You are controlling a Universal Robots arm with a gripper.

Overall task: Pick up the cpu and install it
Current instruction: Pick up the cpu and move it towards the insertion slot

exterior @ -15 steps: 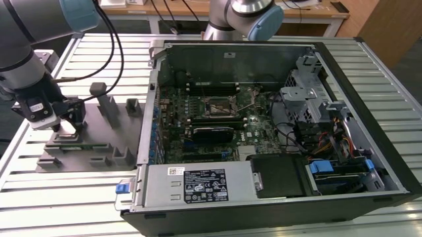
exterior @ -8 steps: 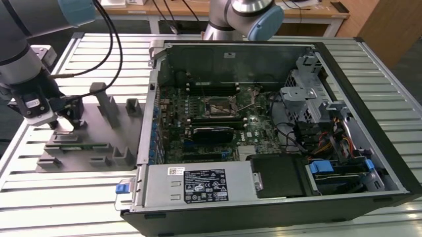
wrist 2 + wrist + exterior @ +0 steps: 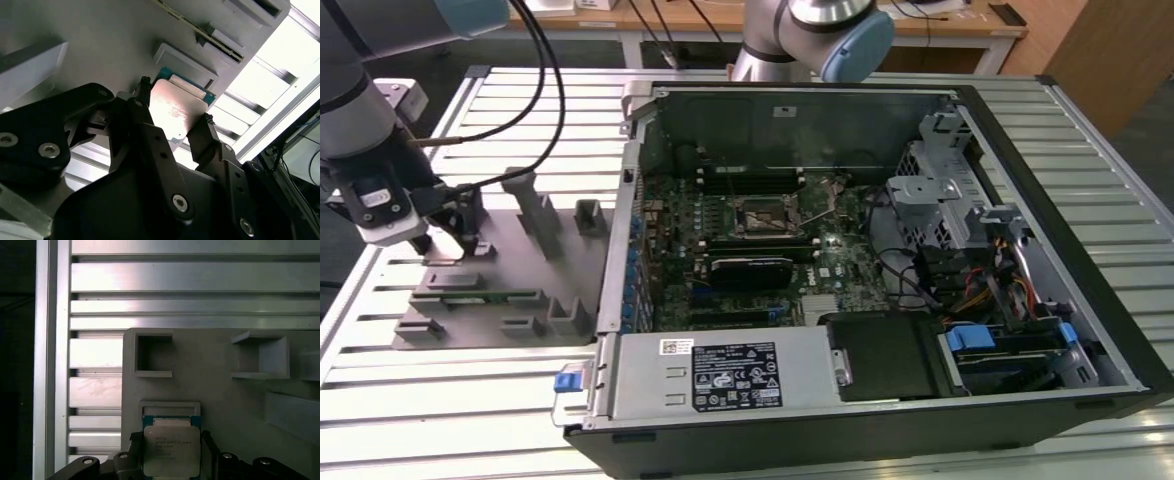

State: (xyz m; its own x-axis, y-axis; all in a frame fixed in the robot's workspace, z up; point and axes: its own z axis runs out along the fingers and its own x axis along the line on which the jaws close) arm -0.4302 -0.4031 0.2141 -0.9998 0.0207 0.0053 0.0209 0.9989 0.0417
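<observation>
Gripper [image 3: 175, 101] fingers [image 3: 143, 95] narrow, pinching cpu [image 3: 172, 111] by 2 opposite edges, just over nest in grey tray [image 3: 507, 272], exterior view's left. Watch thin-edge hold: slip tilts or drops cpu, and tilted seating could bend socket [image 3: 761, 215] pins.

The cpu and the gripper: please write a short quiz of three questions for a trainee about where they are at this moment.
1. True or false: the cpu already sits in the motherboard socket.
2. Choose one. The gripper is at: A the motherboard socket, B the grey fixture plate, C the computer case.
3. Fill in: in the exterior view, the computer case lies on the exterior view's ____ of the grey fixture plate.

Key
1. False: the cpu is just over the grey fixture plate, in the gripper.
2. B
3. right
</observation>
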